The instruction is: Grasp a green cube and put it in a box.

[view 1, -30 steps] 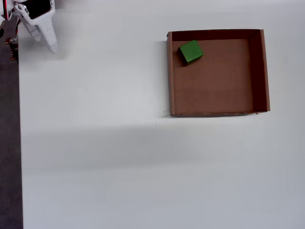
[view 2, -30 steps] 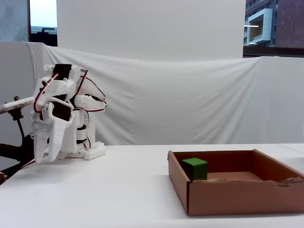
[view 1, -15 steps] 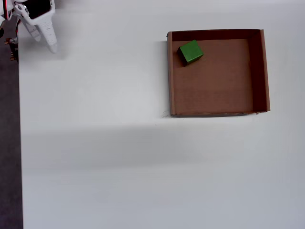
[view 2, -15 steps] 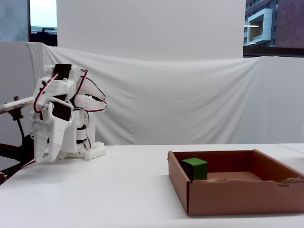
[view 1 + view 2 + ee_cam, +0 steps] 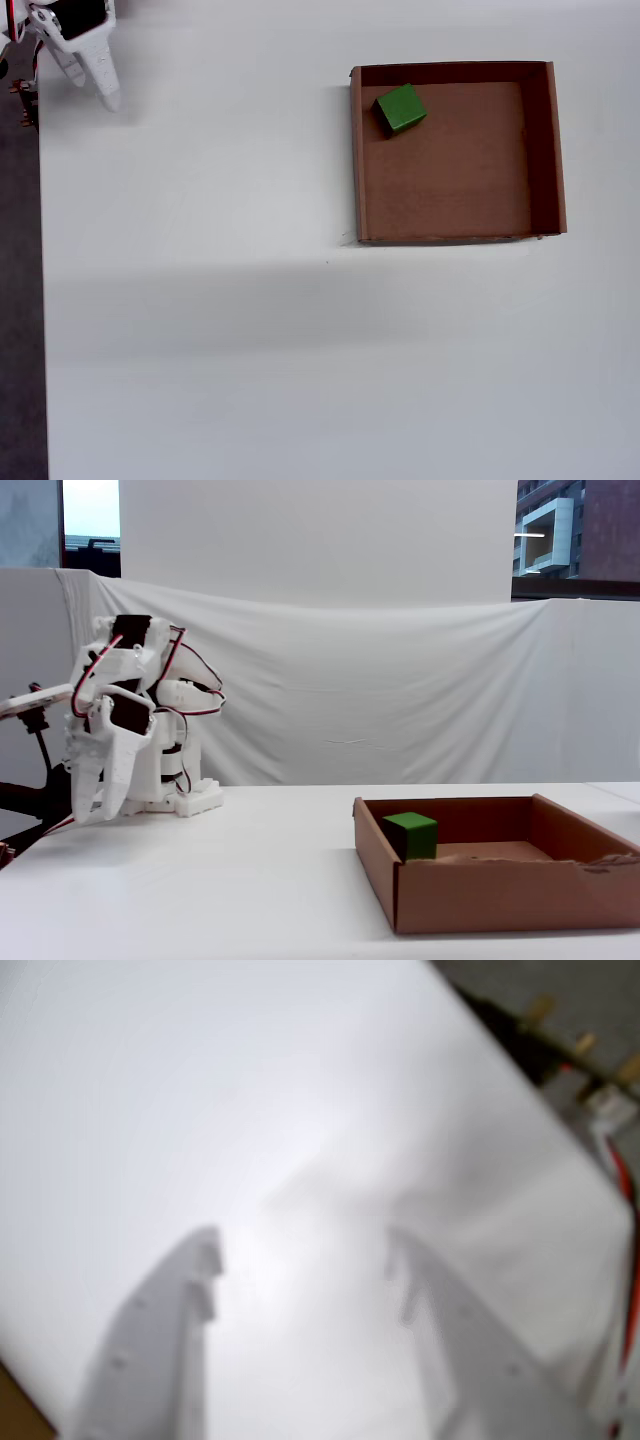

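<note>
The green cube (image 5: 401,109) lies inside the brown cardboard box (image 5: 357,160), in the corner that is top left in the overhead view. In the fixed view the cube (image 5: 411,834) sits near the left wall of the box (image 5: 500,890). My gripper (image 5: 105,95) is folded back at the table's far left corner, well away from the box. It points down at the table (image 5: 95,810). In the blurred wrist view its two fingers stand apart over bare white table, with nothing between them (image 5: 303,1235). The cube is out of the wrist view, but a corner of the box shows at its bottom left.
The white table's left edge (image 5: 42,300) borders dark floor in the overhead view. The arm's base (image 5: 190,800) and red cables stand at the back left. A white cloth backdrop (image 5: 400,680) hangs behind the table.
</note>
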